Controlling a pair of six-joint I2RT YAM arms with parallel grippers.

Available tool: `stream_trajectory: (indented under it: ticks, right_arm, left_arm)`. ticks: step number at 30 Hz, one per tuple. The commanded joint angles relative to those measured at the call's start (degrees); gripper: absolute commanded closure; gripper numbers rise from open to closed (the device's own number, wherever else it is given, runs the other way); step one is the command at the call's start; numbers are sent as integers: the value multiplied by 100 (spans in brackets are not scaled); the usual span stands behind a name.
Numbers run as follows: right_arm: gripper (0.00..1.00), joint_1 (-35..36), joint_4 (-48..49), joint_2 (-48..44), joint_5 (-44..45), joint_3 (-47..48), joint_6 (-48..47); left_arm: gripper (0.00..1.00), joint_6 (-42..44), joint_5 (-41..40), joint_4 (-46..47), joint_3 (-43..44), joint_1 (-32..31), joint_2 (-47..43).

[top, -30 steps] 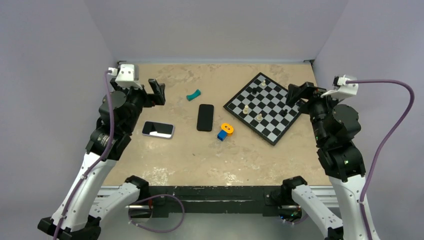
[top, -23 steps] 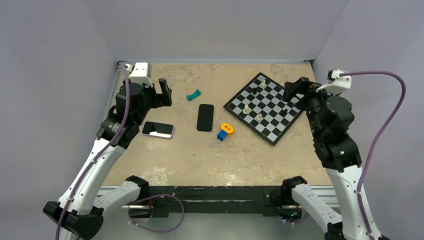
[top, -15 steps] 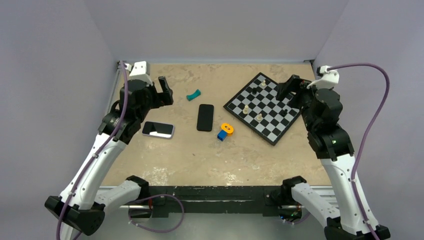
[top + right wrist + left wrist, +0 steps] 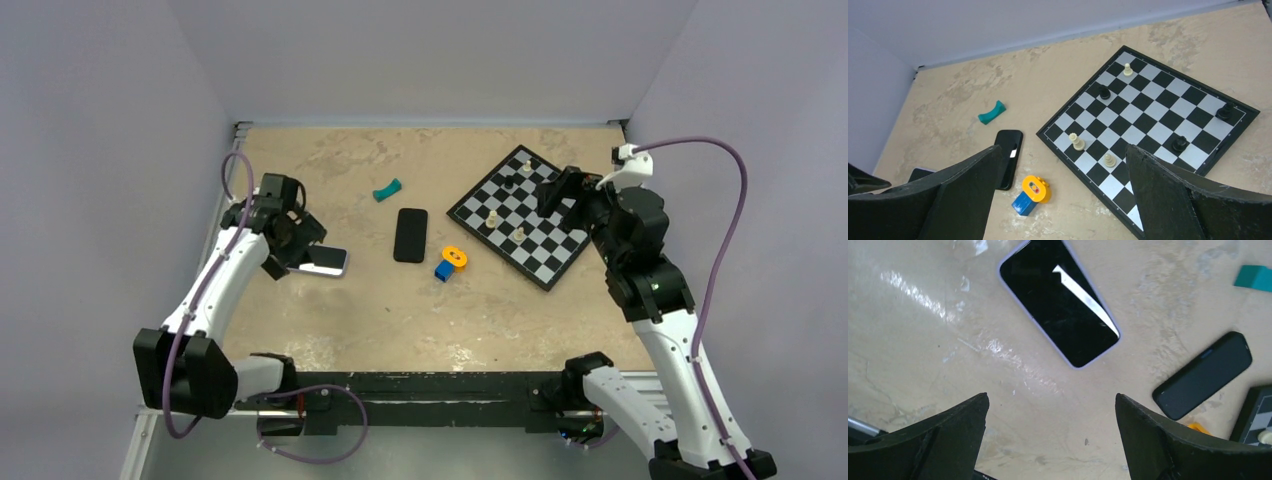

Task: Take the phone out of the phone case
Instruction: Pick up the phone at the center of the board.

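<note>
The phone is lying face up in its lilac case on the counter, near the left edge. The left hand is hovering close above it, fingers spread wide and gripping nothing. A black slab is lying mid-counter, well apart. The right hand is hanging spread and empty over the chessboard.
</note>
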Motion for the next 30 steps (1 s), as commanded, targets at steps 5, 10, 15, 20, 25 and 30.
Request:
stream_trajectory:
  ticks: [5,10,15,20,25,30]
  right_arm:
    - [2,16,478,-288,-340,-245,128]
    - [2,14,415,-482,-292,-240,113]
    - [2,15,425,-610,-222,-282,91]
    - [2,15,447,-628,-221,-303,68]
    - [2,15,436,-646,-214,-292,26]
    - [2,13,425,-648,-198,-292,21]
  left_arm:
    - [0,-1996,599,-14,-251,583,809]
    - [0,-2704,892,825,-680,836,1066]
    - [0,-2929,891,1259,-773,982,1344]
    - [0,-3187,976,1522,-879,1100,1649]
    - [0,-3282,960,1671,-767,1174,1860]
    - [0,-3348,990,1424,-431,1184,2191]
